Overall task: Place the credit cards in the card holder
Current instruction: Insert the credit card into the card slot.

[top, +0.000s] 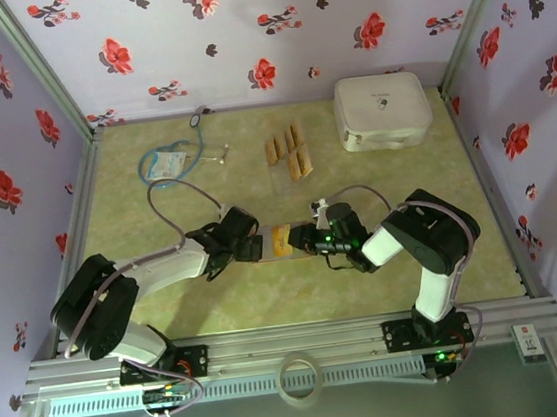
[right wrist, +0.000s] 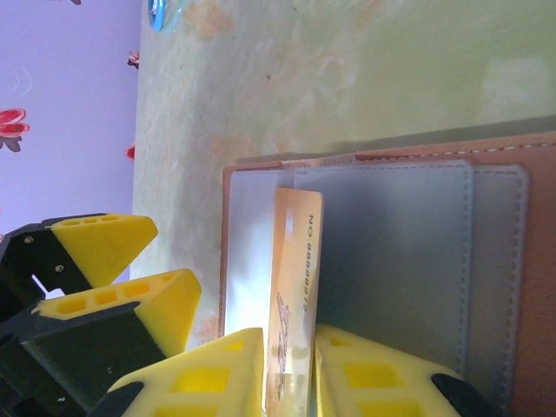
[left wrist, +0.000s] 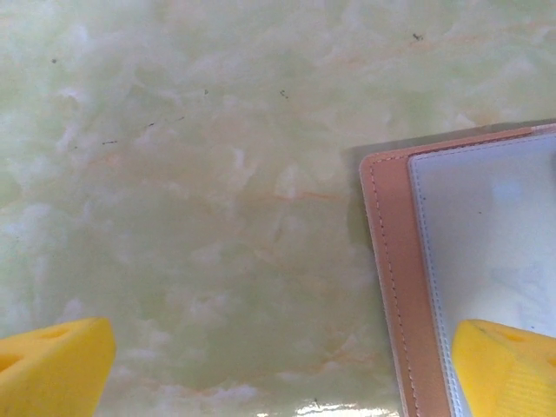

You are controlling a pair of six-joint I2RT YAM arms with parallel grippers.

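The card holder (right wrist: pixel 391 261) lies open on the table, its grey pockets up inside a reddish-brown rim (left wrist: pixel 391 261). My right gripper (right wrist: pixel 291 347) is slightly open and opening around one tan credit card (right wrist: pixel 297 261), standing on edge over the holder's inner pockets. The top view shows that card (top: pixel 281 240) between the two grippers. My left gripper (left wrist: pixel 287 369) is open. One of its yellow fingers (left wrist: pixel 508 365) lies over the holder's grey inside, the other over bare table. Several more credit cards (top: pixel 288 149) lie loose farther back on the table.
A white rounded case (top: pixel 382 109) stands at the back right. A blue-tubed stethoscope (top: pixel 177 160) lies at the back left. Flowered walls close in the table on three sides. A tape ring (top: pixel 298 382) sits in front of the arm bases.
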